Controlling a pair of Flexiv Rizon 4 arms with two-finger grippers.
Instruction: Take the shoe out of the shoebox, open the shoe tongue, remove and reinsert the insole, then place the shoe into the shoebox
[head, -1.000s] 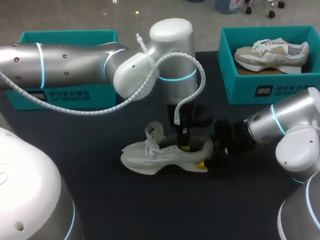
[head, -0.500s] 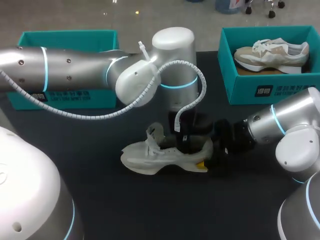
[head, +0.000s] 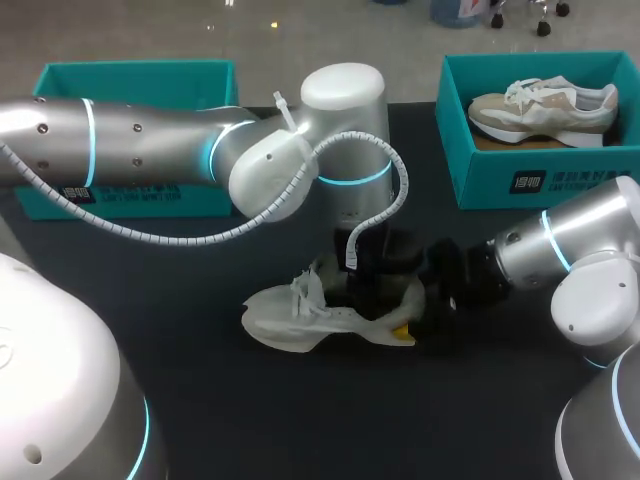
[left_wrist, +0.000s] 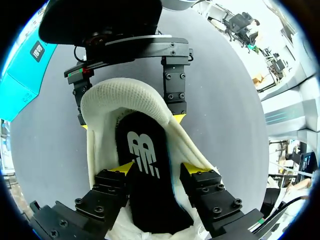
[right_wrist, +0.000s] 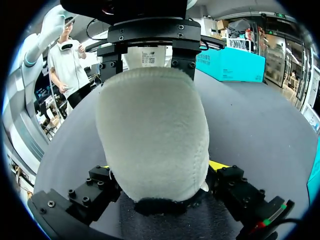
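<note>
Shoe: the white shoe stands upright on its sole on the table, about mid-table, toe to the left, heel to the right. It is out of both boxes.
Table: dark top.
Left arm: the robot's left arm comes in from the left, bends over the middle and points straight down into the shoe's opening.
Right arm: the right arm comes in low from the right, level with the shoe's heel.
Left shoebox: teal, far left, partly behind the left arm; contents not visible.
Right shoebox: teal, far right, lid off.
Second shoe: beige and white, lying inside the right shoebox.
Insole: black, lying inside the white shoe, heel end up against the heel wall.
Left gripper: spread wide inside the shoe's collar, one finger on each side of the insole. A strip of lining shows between the insole and one finger, so no grip is seen.
Right gripper: clamped on the shoe's heel, a finger pressed on each side.
</note>
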